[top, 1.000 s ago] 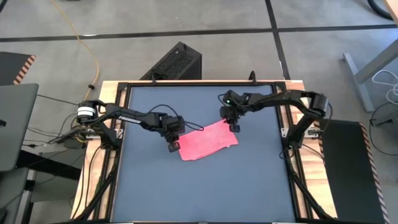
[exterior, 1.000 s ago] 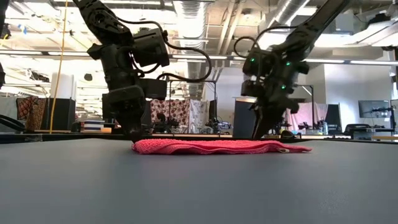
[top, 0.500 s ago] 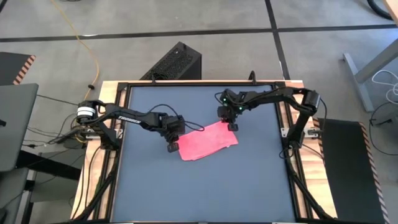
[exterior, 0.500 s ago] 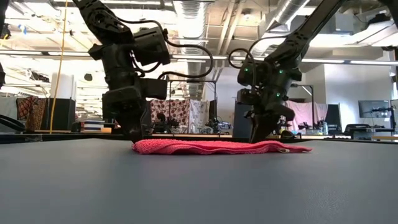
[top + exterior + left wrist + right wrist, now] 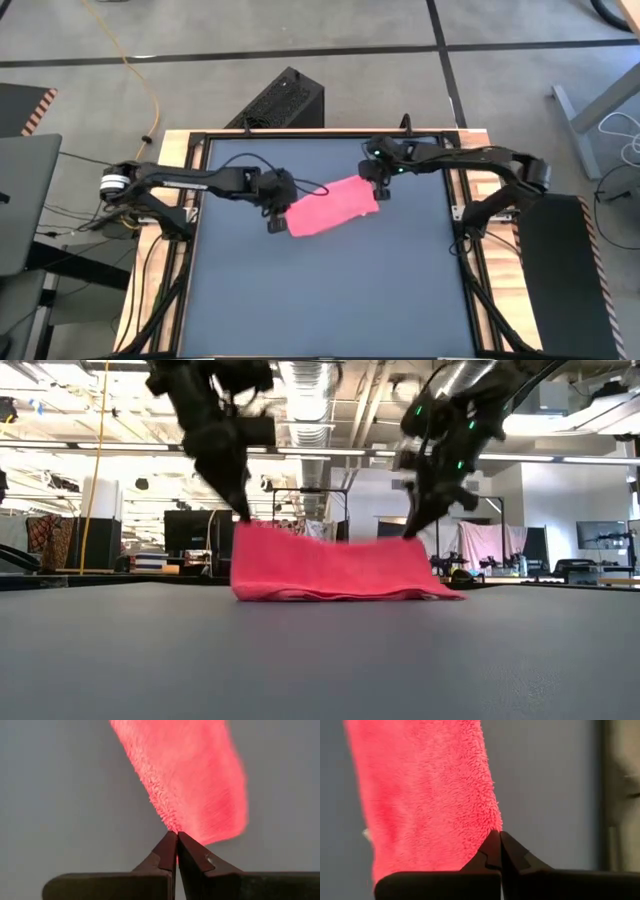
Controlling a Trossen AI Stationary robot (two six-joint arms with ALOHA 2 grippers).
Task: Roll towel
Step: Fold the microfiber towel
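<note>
The pink towel is on the dark tabletop, toward the far middle. In the low view the towel stands like a curtain, its top edge raised and its bottom fold lying on the table. My left gripper is shut on the towel's left top corner. My right gripper is shut on its right top corner. Both grippers slant downward. My left gripper pinches the towel's left upper corner between its two fingertips, coming from above at a slant. The towel hangs below, its lower part on the table. My right gripper pinches the towel's right upper corner between its two fingertips, slanting down from above. The top edge between the two grippers runs nearly straight, sloping down toward the right one.
A black box stands on the floor past the table's far edge. The table's wooden frame runs around the dark top. The near half of the tabletop is bare.
Both grippers have risen. The right one has taken hold of the towel's corner. The towel, flat on the table a second ago, now has its gripped edge lifted and drawn a little toward the far edge, while its lower part has stayed on the table.
</note>
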